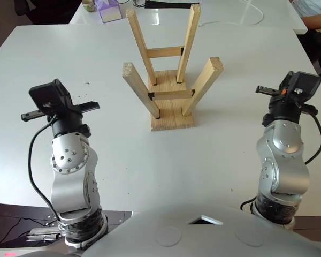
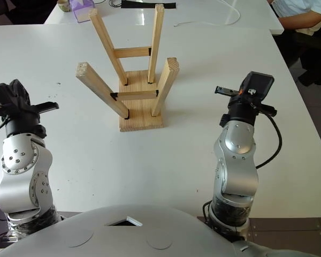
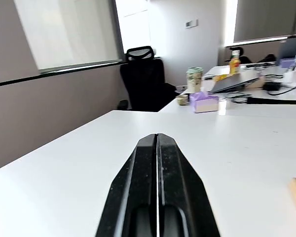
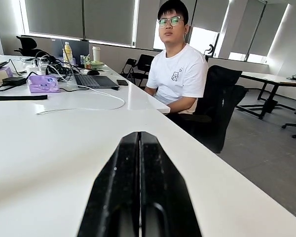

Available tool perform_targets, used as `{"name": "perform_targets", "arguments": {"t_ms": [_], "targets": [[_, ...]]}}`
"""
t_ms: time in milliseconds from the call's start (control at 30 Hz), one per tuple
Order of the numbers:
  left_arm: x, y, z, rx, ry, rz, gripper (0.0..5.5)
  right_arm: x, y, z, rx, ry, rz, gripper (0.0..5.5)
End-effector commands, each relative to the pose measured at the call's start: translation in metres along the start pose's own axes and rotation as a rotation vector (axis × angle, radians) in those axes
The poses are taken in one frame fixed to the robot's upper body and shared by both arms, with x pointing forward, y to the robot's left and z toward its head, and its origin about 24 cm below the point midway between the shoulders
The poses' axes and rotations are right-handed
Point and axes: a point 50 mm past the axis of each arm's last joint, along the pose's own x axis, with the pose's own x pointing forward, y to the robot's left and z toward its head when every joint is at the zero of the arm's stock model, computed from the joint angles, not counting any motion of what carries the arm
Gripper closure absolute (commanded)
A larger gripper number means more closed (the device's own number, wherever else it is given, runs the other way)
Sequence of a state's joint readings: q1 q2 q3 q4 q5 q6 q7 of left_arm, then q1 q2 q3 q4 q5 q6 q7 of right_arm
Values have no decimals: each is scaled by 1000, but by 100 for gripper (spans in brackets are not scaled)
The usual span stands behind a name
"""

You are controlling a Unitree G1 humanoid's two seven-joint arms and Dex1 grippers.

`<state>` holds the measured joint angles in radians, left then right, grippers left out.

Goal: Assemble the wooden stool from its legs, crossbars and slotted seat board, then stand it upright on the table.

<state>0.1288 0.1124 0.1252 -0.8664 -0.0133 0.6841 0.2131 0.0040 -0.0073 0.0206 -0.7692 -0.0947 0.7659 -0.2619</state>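
Observation:
The wooden stool [image 1: 168,80] stands upside down in the middle of the white table [image 1: 123,160]. Its slotted seat board [image 1: 173,122] lies flat on the table and its legs point up and outward. One crossbar [image 1: 163,52] joins the far pair of legs, another crossbar [image 1: 171,95] the near pair. My left gripper [image 1: 52,93] is held above the table's left side, well clear of the stool, its fingers [image 3: 157,163] pressed together on nothing. My right gripper [image 1: 298,87] is off to the stool's right, its fingers [image 4: 139,163] likewise shut and empty.
A purple tissue box [image 1: 108,9], a cup [image 1: 88,5], a black strap [image 1: 166,4] and a white cable [image 1: 241,19] lie along the far side. Bare tabletop separates the stool from both arms. The table's right edge runs close to my right gripper.

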Motion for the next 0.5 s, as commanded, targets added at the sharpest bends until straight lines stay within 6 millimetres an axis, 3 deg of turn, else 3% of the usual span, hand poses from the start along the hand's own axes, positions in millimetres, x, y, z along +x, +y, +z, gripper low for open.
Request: {"name": "perform_targets", "arguments": {"t_ms": [33, 67, 133, 333, 400, 500], "targets": [[-32, -87, 25, -182, -66, -681, 549, -40, 87, 11, 117, 18, 673, 550], [-43, -101, 26, -197, -67, -815, 549, -58, 104, 16, 86, -23, 867, 550], [-46, -107, 24, -214, -47, -881, 549, -66, 110, 15, 95, -9, 963, 550], [-36, -94, 21, -215, -38, -705, 549, -62, 104, 9, 61, -2, 949, 550], [-26, -81, 16, -206, -19, -555, 549, -48, 92, 7, 58, -1, 813, 550], [-11, -50, 10, -186, 16, -319, 549, -14, 43, 6, 5, -48, 399, 550]]}}
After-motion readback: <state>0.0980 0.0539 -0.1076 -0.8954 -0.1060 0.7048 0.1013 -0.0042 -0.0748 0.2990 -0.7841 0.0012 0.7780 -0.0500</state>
